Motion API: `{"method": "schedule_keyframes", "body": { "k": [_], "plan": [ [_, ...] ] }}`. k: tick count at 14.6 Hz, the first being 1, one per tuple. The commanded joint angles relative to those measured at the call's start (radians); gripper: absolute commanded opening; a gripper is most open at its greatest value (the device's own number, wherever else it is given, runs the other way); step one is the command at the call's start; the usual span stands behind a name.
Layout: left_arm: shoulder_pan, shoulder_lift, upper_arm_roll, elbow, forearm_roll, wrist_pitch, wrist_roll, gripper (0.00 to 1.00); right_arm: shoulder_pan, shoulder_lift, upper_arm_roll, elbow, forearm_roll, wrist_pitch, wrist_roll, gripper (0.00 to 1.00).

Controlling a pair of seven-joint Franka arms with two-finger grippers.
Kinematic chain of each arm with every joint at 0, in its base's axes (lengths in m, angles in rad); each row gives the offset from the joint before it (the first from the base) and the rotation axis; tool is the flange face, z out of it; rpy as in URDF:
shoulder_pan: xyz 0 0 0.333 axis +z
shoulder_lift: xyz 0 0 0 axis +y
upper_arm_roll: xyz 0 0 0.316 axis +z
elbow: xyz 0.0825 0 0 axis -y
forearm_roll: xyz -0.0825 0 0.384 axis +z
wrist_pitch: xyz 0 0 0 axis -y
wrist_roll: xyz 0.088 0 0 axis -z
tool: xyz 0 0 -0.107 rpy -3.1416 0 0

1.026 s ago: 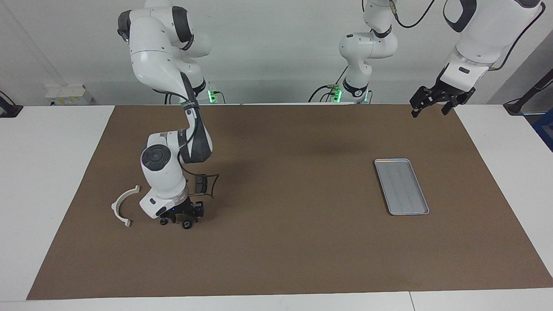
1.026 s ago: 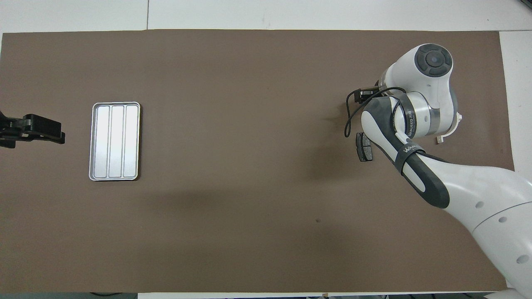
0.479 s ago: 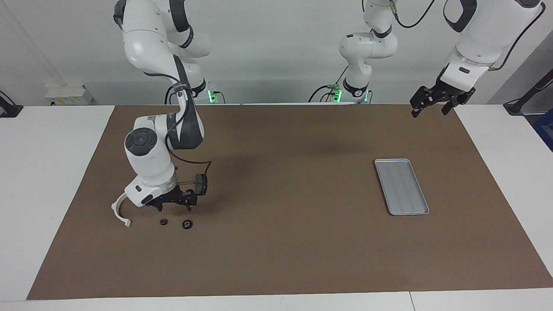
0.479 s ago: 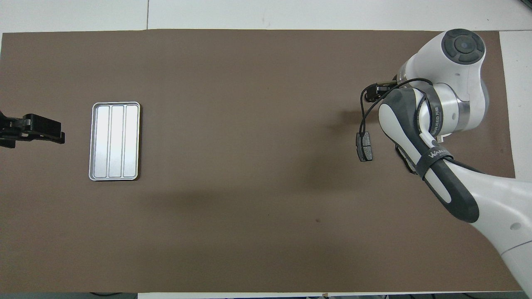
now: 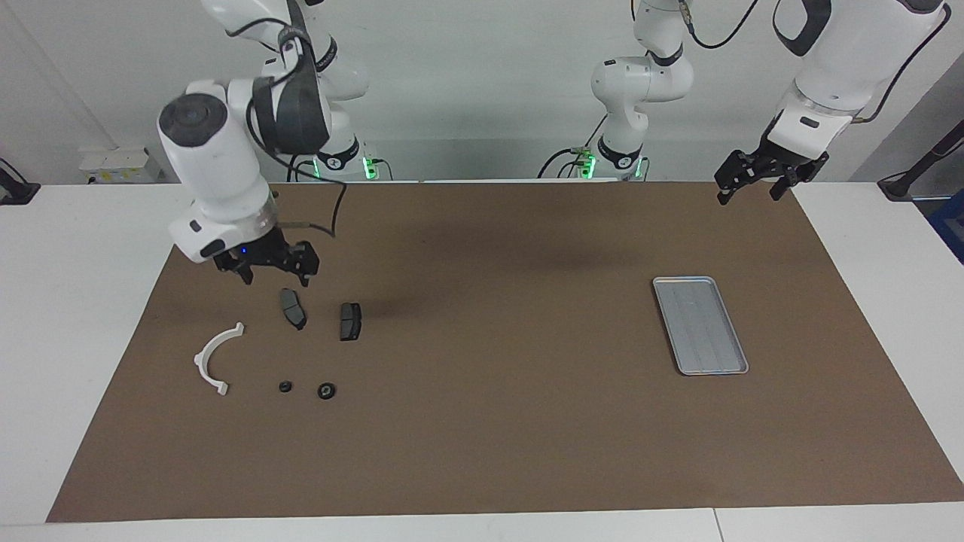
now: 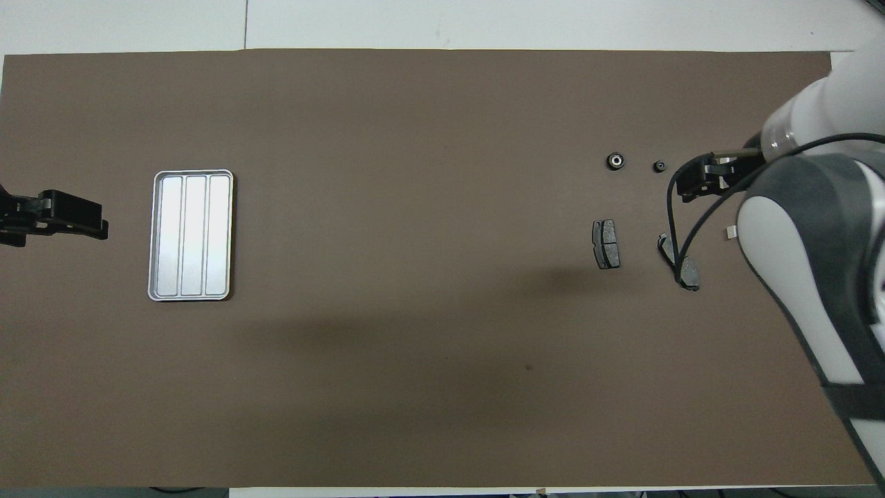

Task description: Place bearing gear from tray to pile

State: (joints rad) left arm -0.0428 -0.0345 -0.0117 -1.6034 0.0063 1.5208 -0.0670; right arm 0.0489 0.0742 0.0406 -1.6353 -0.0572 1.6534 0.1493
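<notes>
My right claw (image 5: pixel 265 265) hangs spread and empty over the pads at the right arm's end of the table. Two gears (image 5: pixel 326 391) (image 5: pixel 285 387) lie on the mat, nearer its long edge away from me than the pads (image 5: pixel 293 308) (image 5: pixel 349 321), beside the bracket (image 5: pixel 213 357). The tray (image 5: pixel 700 324) at the left arm's end looks empty, so I judge the placing done. Risks: the gears are round and loose, so one could roll toward the mat edge if nudged. My dangling cable hangs high above the pads, clear of them. My left claw (image 5: pixel 755 184) waits spread above the mat's short edge near the tray.
</notes>
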Motion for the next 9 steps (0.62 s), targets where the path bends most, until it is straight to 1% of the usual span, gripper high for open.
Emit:
{"method": "schedule_keyframes", "body": {
  "k": [1,3,6,9],
  "plan": [
    [-0.006,-0.019,0.007,-0.016,-0.012,-0.008,0.004,1.0,-0.017,-0.152,0.013,-0.067,0.042,-0.079,-0.025,1.0],
    [-0.006,-0.019,0.007,-0.016,-0.012,-0.008,0.004,1.0,-0.015,-0.215,0.013,-0.066,0.05,-0.138,-0.025,1.0],
    [-0.006,-0.019,0.007,-0.016,-0.012,-0.008,0.004,1.0,-0.014,-0.244,0.009,-0.055,0.056,-0.202,-0.028,1.0],
    [-0.006,-0.019,0.007,-0.016,-0.012,-0.008,0.004,1.0,-0.017,-0.255,0.016,-0.052,0.056,-0.21,-0.03,1.0]
  ]
}}
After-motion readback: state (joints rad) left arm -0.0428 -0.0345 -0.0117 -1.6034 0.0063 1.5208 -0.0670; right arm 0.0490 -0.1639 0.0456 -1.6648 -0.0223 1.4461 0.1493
